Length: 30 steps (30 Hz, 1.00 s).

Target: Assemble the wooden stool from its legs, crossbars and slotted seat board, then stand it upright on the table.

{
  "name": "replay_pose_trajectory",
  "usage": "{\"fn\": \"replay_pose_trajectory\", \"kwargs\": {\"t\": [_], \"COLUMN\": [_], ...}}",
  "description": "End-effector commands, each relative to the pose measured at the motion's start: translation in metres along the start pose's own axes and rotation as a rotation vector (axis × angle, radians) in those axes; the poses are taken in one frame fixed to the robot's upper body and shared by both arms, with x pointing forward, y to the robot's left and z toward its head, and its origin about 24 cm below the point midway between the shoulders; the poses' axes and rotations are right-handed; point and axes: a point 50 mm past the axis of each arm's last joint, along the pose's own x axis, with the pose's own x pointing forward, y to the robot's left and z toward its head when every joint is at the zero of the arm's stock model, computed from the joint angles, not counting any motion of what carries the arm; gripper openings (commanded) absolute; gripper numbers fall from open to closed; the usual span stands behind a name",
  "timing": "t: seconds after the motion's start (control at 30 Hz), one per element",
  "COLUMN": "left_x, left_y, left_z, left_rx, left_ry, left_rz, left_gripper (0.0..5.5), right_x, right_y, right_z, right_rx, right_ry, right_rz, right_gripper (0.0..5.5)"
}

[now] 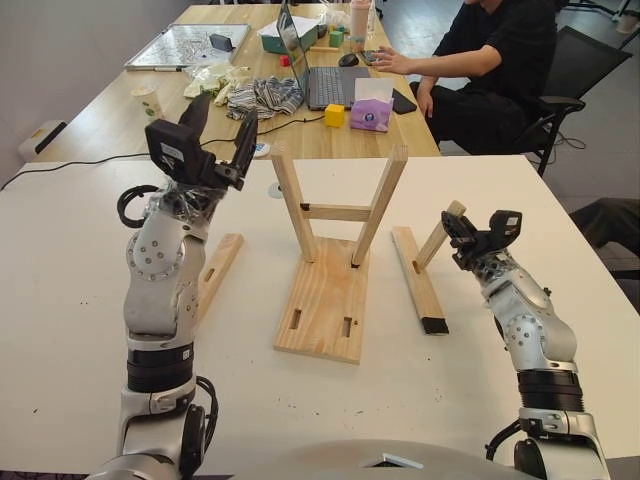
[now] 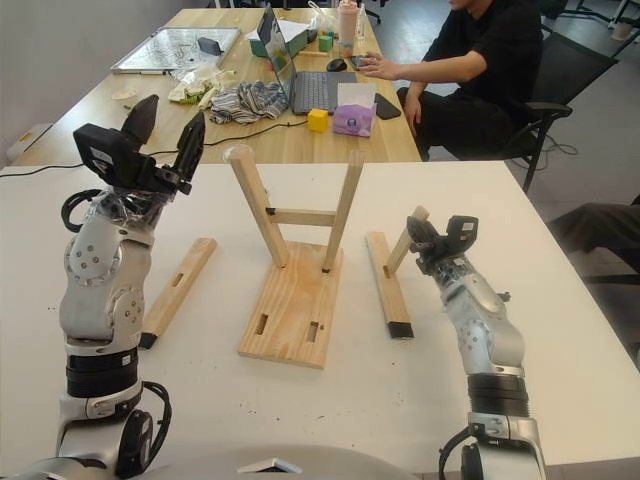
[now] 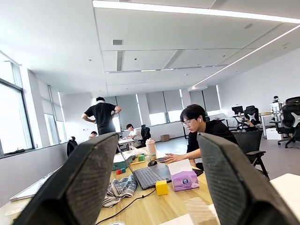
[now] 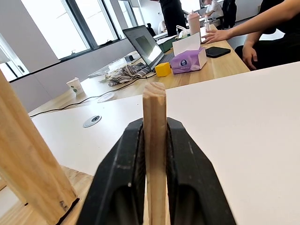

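The right fingers (image 4: pixel 123 173) are pressed against both sides of a thin wooden crossbar (image 4: pixel 154 105), pinching it just below its upper end, which sticks out past the fingertips. From that grip the crossbar slants down toward the robot's left. Its lower end meets a loose leg (image 1: pixel 418 278) lying flat on the white tabletop (image 1: pixel 60 300); whether the end sits in that leg's slot cannot be told. This loose leg has a dark pad on the end nearer the robot.

The left fingers (image 3: pixel 77 187) are spread wide with nothing between them. They are raised well above the tabletop on the robot's left and point up and away.

Between the 2 arms the seat board (image 1: pixel 322 310) lies flat on the tabletop, with 2 open slots (image 1: pixel 293 320) at its nearer end. At its far end 2 legs stand in it: the left standing leg (image 1: pixel 293 200) tilts toward the robot's left and the right standing leg (image 1: pixel 382 205) toward its right, so they spread apart like a V. A second crossbar (image 1: pixel 338 212) joins them about halfway up.

A fourth leg (image 1: pixel 218 268) lies flat to the left of the seat board, apart from it and partly hidden behind the left arm.

Beyond the white tabletop is a second, wooden tabletop (image 1: pixel 110 120) carrying an open laptop (image 1: pixel 320 75), a purple tissue box (image 1: pixel 372 108), a yellow block (image 1: pixel 334 115) and a striped cloth (image 1: pixel 265 97)
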Motion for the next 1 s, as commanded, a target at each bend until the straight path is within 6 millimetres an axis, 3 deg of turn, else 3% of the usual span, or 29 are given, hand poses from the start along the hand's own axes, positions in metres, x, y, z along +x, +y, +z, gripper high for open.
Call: {"fn": "replay_pose_trajectory", "kwargs": {"t": [0.03, 0.27, 0.4, 0.73, 1.0], "left_x": [0.003, 0.003, 0.0, -0.001, 0.0], "left_y": [0.006, 0.005, 0.007, 0.005, 0.006], "left_z": [0.0, -0.001, 0.0, -0.004, -0.004], "left_rx": [-0.012, -0.008, -0.005, -0.01, -0.016], "left_ry": [0.005, 0.015, 0.017, 0.03, 0.038], "left_rz": [0.027, 0.015, 0.024, 0.009, -0.003], "left_gripper": [3.08, 3.08, 3.08, 3.08, 3.08], "right_x": [-0.005, -0.004, -0.007, -0.016, -0.021], "right_y": [0.0, 0.015, 0.019, 0.011, -0.008], "right_z": [-0.021, 0.003, 0.005, -0.024, -0.052], "right_rx": [0.023, 0.07, 0.066, 0.054, 0.05], "right_ry": [0.067, -0.054, -0.041, 0.065, 0.14], "right_rz": [-0.012, 0.039, 0.053, -0.015, -0.258], "right_gripper": [0.39, 0.39, 0.39, 0.39, 0.39]}}
